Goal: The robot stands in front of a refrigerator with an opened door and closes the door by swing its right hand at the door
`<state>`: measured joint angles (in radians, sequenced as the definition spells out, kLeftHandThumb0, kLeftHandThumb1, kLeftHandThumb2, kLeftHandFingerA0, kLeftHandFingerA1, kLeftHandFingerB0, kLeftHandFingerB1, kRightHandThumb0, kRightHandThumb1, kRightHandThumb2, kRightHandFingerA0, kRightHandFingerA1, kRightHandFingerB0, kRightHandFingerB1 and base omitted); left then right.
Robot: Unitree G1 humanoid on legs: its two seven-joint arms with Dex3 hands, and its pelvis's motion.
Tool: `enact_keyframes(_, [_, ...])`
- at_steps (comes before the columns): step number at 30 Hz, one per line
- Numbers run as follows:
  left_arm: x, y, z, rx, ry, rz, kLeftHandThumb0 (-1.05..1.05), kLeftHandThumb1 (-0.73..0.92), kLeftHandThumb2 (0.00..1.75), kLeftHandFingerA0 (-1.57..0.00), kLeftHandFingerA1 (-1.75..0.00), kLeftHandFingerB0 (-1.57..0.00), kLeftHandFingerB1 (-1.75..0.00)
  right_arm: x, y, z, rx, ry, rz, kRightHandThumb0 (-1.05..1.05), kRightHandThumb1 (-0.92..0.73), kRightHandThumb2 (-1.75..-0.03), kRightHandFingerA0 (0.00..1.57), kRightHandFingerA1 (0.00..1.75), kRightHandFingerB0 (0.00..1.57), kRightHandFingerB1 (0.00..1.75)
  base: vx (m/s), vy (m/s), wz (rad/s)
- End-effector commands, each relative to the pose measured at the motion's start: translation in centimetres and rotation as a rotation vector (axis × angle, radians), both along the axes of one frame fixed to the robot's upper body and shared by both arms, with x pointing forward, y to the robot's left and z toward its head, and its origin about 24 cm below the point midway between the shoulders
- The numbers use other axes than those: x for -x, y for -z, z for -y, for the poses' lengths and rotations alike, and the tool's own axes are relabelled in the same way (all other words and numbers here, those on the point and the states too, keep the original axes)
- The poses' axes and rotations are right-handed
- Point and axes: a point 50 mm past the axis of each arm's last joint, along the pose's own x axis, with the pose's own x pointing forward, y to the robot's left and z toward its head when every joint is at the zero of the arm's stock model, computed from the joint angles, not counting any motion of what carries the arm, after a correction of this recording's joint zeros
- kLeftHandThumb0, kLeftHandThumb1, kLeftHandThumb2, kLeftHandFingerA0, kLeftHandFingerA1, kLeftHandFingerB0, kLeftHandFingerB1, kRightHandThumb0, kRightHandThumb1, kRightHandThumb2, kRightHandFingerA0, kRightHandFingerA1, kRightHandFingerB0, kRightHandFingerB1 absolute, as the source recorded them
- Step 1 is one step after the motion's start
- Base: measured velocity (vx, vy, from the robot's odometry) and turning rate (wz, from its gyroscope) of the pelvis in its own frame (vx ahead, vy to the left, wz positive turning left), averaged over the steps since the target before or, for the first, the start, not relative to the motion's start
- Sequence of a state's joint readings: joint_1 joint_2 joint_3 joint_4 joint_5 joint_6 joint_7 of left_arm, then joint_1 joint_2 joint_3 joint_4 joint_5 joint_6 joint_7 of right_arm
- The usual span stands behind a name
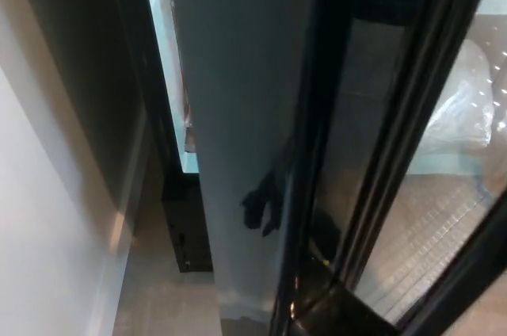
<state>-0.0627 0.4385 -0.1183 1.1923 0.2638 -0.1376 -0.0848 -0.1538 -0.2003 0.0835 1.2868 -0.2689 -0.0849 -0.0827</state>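
Note:
The refrigerator door (238, 90) fills the middle of the head view as a tall grey panel standing ajar. Its black frame edge (313, 154) runs down its right side. The reflection of a hand (261, 203) shows as a small black shape against the lower part of the grey panel, beside the black edge. Its fingers are apart and hold nothing. Whether my right hand touches the panel cannot be told. The reflected arm is lost in the dark frame. A lit strip of the fridge interior (168, 66) shows left of the panel. Both my hands are out of the picture.
A pale wall (47, 225) stands close on the left, with a dark cabinet side (79, 59) above it. Grey floor (158, 296) shows below. On the right, glass (372, 154) reveals a wire shelf (432, 241) and a clear plastic bag (463, 106).

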Motion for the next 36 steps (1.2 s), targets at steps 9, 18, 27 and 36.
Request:
enact_keyframes(9, [2.8, 0.4, -0.5, 0.003, 0.029, -0.042, -0.53, 0.83, 0.64, -0.33, -0.51, -0.26, -0.42, -0.2, -2.8, -1.8, 0.121, 0.113, 0.649, -0.69, -0.86, -0.65, 0.16, 0.29, 0.10, 0.26, 0.00, 0.000, 0.00])
enact_keyframes(18, [2.7, 0.4, -0.6, 0.007, 0.019, -0.043, -0.53, 0.82, 0.64, -0.32, -0.49, -0.27, -0.41, -2.0, -18.9, -5.6, 0.062, -0.098, 1.633, -0.86, -0.79, -1.10, 0.00, 0.11, 0.00, 0.12, 0.00, 0.000, 0.00])
enact_keyframes(27, [3.8, 0.7, -0.6, 0.010, 0.006, -0.064, -0.52, 0.81, 0.63, -0.32, -0.49, -0.27, -0.40, 0.1, -31.8, -9.2, 0.266, -0.364, 2.297, -0.83, -0.63, -1.04, 0.07, 0.32, 0.06, 0.30, 0.00, 0.000, 0.00])
enact_keyframes(36, [3.6, 0.6, -0.7, 0.011, 0.004, -0.066, -0.52, 0.81, 0.64, -0.29, -0.47, -0.26, -0.40, 3.1, -34.6, -13.4, -0.015, -0.465, 2.432, -0.61, -0.89, -0.64, 0.23, 0.38, 0.18, 0.28, 0.00, 0.000, 0.00])
